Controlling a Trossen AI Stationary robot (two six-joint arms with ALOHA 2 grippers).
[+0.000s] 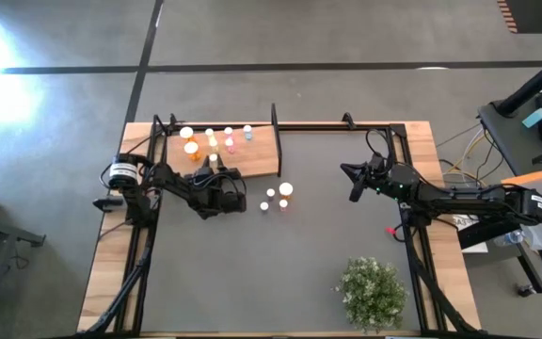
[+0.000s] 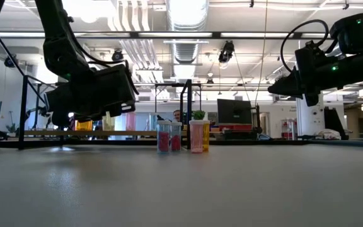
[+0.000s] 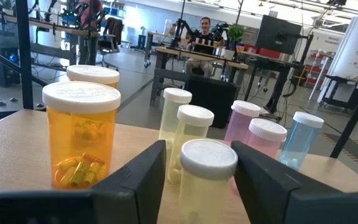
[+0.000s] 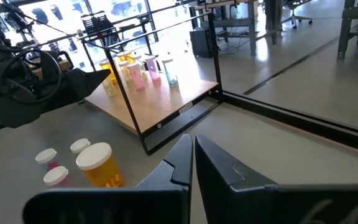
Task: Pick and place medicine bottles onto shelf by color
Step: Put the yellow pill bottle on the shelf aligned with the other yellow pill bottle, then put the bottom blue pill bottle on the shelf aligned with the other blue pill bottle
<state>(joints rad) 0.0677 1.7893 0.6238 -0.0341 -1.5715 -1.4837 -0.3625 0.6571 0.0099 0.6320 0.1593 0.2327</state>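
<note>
In the left wrist view, a yellow-green bottle (image 3: 207, 180) is seen low in the frame between the left gripper's (image 3: 201, 186) fingers, which are slightly spread at its sides, on the shelf (image 3: 11, 149). An orange bottle (image 3: 81, 134) stands at left; pink bottles (image 3: 263, 146) and a blue bottle (image 3: 297, 140) are set farther back. The right gripper (image 4: 192, 163), pressed together, is held over the mat (image 1: 299, 264), with four loose bottles (image 1: 277, 198) near the centre of the high view.
</note>
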